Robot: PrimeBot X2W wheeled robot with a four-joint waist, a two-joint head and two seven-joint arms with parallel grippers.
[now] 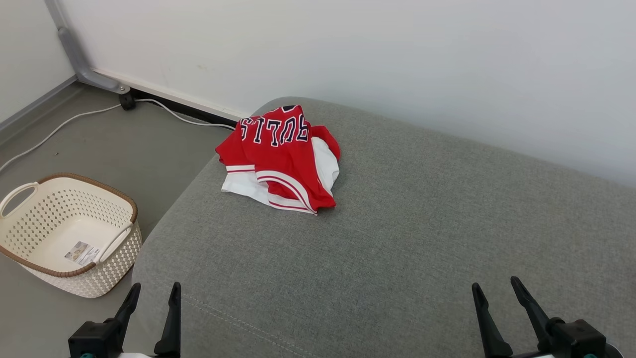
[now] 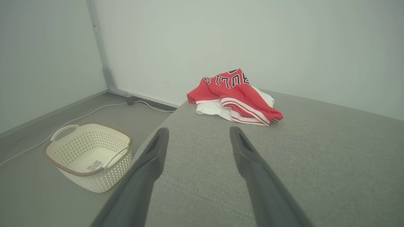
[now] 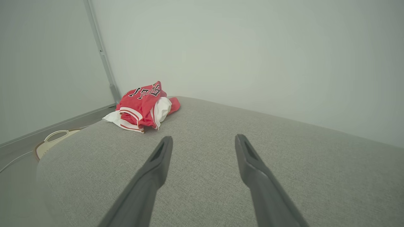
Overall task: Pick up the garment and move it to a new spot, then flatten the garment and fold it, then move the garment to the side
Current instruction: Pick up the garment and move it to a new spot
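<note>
Left dark two-finger gripper [image 1: 155, 286] & right one [image 1: 495, 283] gape empty; crumpled red-white jersey [image 1: 280, 159] sits far-left on grey fabric cushion [image 1: 397, 238], well apart, so prob best to pinch a raised fold, not the cushion.

A crumpled red and white shirt [image 1: 280, 159] lies near the far left corner of the big grey cushion [image 1: 397, 248], and a white basket [image 1: 99, 284] sits on the floor [image 1: 124, 144].

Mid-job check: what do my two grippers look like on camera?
Left gripper and right gripper match: two long, dark, tapering fingers on a black blocky base, with a small teal detail beneath. Up close, each finger shows a narrow recessed slot near its tip.
</note>
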